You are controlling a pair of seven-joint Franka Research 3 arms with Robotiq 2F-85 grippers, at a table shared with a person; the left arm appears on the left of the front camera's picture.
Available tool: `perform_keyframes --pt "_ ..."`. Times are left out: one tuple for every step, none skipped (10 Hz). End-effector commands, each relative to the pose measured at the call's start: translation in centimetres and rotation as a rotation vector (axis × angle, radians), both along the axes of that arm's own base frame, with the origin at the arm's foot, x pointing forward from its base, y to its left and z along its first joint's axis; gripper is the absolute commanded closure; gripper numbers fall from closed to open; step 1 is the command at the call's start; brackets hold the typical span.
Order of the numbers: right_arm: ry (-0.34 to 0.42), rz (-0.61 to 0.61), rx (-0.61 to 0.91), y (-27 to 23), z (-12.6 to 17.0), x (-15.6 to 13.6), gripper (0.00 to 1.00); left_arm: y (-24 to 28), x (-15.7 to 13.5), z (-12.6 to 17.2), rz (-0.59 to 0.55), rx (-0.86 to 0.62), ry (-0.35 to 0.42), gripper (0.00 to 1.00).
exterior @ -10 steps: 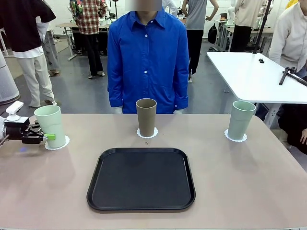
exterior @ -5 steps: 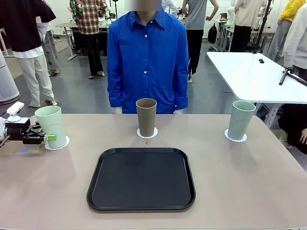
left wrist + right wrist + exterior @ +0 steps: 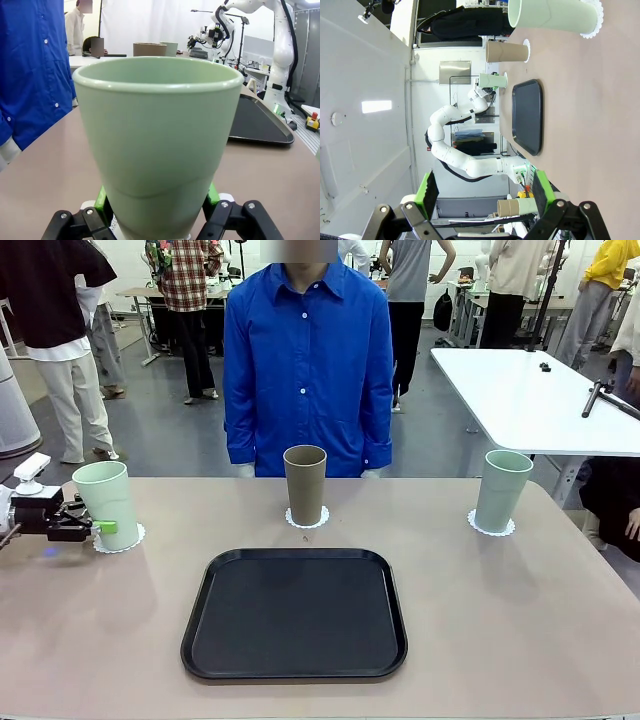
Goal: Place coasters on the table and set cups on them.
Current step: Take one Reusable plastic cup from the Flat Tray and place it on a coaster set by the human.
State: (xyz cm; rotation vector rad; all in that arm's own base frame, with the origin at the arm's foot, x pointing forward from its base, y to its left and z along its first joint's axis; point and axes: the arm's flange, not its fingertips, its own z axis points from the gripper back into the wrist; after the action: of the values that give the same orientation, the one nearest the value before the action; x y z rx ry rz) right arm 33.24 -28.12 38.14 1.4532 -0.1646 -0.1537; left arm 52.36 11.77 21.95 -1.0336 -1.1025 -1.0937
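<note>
The left tool is clamped low on the pale mint green tapered tumbler, which stands on a white lacy paper doily. Part the fingers fully, then back straight out so nothing tips; the right tool stands apart, holding nothing

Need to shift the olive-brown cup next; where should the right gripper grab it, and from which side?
Grip the olive-brown cup around its lower half, approaching level from the robot's right. It stands upright, tapering downward, and the black tray crowds the near side.

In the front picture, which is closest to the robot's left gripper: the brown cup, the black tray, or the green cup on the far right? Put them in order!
From the left gripper, at the table's left edge:
1. Black tray, in the middle, near side.
2. Brown cup, in the middle, far side; close to the tray's distance, so that order is a near call.
3. Right green cup, far right.
</note>
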Motion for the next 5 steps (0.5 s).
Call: perform_keyframes --pt "-0.005 -0.002 -0.005 0.03 0.10 0.05 0.00 0.00 0.05 0.16 0.002 0.004 -0.003 0.16" --pt "-0.005 -0.002 -0.005 0.03 0.10 0.05 0.00 0.00 0.05 0.16 0.002 0.004 -0.003 0.16" --pt "-0.005 -0.002 -0.005 0.03 0.10 0.05 0.00 0.00 0.05 0.16 0.002 0.004 -0.003 0.16" --pt "-0.005 -0.002 -0.005 0.03 0.10 0.05 0.00 0.00 0.05 0.16 0.002 0.004 -0.003 0.16" --pt "-0.005 -0.002 -0.005 0.03 0.10 0.05 0.00 0.00 0.05 0.16 0.002 0.004 -0.003 0.16"
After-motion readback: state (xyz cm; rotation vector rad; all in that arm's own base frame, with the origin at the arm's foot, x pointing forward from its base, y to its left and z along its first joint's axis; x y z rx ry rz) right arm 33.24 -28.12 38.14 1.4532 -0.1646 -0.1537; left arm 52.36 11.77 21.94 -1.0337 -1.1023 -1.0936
